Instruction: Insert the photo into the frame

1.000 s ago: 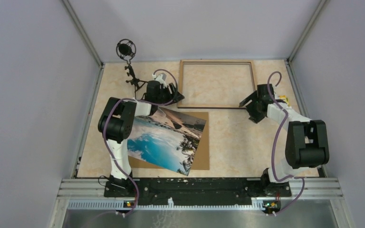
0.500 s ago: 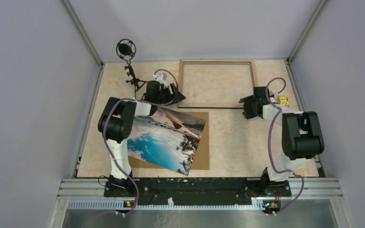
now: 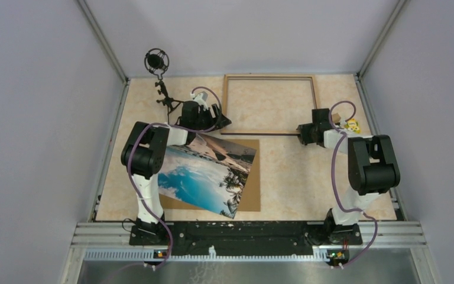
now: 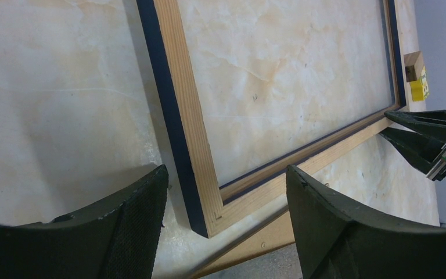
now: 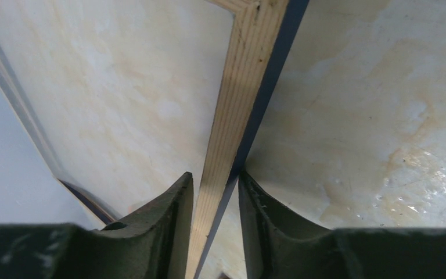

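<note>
Rightward of the frame (image 3: pixel 269 76), the right arm has folded in closer, and its right end effector (image 5: pixel 216 177) has narrowed around the near right corner's rail. The wrist view shows one finger on each side of that rail: the outer finger seems to meet the dark blue edge, while a hairline of light remains on the inner side. Whether it already bites I cannot tell. The left end effector (image 4: pixel 223 174) stands spread above the near left corner, holding nothing.

The frame lies flat at the far middle of the worktop (image 3: pixel 289 177), light wood face up. The photo (image 3: pixel 204 171) lies askew, just in front of it, nearer the left arm's base and partly over a brown backing board (image 3: pixel 254 195).

The frame looks light and stiff, but its rails are thin and its span wide. Held at one corner only, it would likely twist or swing, so a grip across a rail near each near corner suits it. The glossy print is probably slick and limp, and best lifted by an edge.
</note>
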You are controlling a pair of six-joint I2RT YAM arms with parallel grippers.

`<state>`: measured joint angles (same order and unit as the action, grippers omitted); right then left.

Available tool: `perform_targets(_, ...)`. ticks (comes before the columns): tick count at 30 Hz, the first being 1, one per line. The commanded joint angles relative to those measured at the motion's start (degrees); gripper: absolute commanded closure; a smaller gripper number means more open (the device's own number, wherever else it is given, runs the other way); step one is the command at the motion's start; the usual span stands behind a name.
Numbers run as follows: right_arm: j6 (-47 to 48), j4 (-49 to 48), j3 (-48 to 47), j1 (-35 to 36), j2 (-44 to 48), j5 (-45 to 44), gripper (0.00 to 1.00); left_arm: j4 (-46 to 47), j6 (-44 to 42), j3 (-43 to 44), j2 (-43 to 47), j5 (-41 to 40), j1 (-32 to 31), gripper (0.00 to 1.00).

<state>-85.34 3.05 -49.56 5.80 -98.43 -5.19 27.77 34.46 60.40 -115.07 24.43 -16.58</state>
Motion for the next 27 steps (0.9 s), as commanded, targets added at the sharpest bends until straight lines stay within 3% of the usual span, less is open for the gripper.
perform_targets(1,-1.4,4.2,-1.0,0.7,-3.5,-1.2,0.76,1.6,-0.9,-1.8,3.3,-1.0,0.1,0.21)
perform_targets(6,-2.0,1.8,-0.4,0.7,-2.7,0.9,0.93,1.2,1.4,-2.2,3.5,-2.2,0.3,0.19)
perform_targets(10,-2.5,1.6,-0.2,0.7,-0.1,2.0,1.0,3.4,5.5,-4.8,5.2,-3.6,0.6,0.16)
perform_targets(21,-7.7,0.0,3.8,0.7,10.3,2.6,1.0,9.9,17.0,-7.2,2.8,1.6,1.9,0.14)
perform_targets(27,-7.5,-1.4,4.8,0.2,11.4,3.9,1.0,13.7,20.2,-6.7,0.2,5.5,2.3,0.07)
